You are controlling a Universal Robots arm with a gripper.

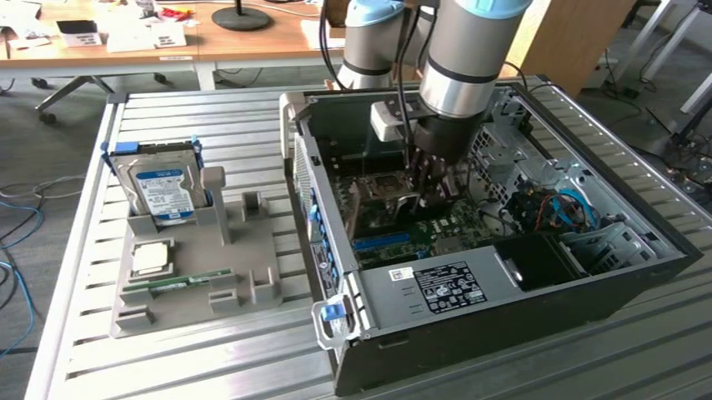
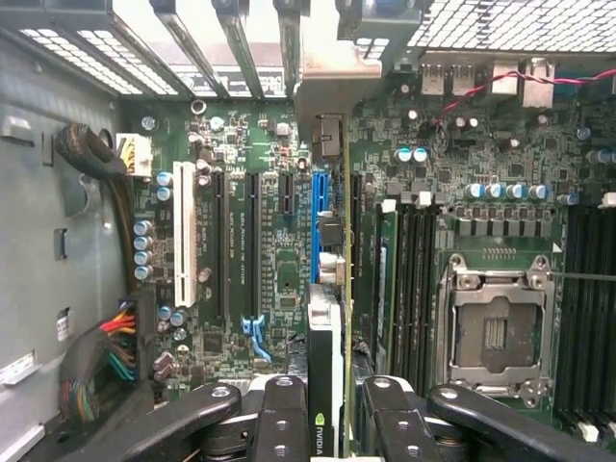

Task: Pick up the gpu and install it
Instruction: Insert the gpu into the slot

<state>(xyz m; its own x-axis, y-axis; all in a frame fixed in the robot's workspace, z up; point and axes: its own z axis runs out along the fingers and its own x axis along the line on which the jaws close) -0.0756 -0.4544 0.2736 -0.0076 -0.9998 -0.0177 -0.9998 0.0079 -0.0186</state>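
Note:
The gpu (image 2: 332, 337) appears edge-on in the wrist view, a thin green card with a black cooler face. Its silver end bracket (image 2: 332, 82) reaches the case's rear slot openings. My gripper (image 2: 332, 409) is shut on the card's top edge, with one black finger (image 2: 279, 414) on each side. The card stands upright over the motherboard (image 2: 279, 260), right beside the blue expansion slot (image 2: 320, 221). In the exterior view the gripper (image 1: 432, 179) reaches down inside the open computer case (image 1: 445, 292), with the gpu (image 1: 378, 212) hanging below it, near the board.
An empty CPU socket (image 2: 496, 332) and black memory slots (image 2: 414, 279) lie beside the card. Cable bundles (image 2: 106, 356) run along the case wall. Outside the case, a grey parts holder (image 1: 250, 250) carries a hard drive (image 1: 162, 187) and a RAM stick (image 1: 178, 283).

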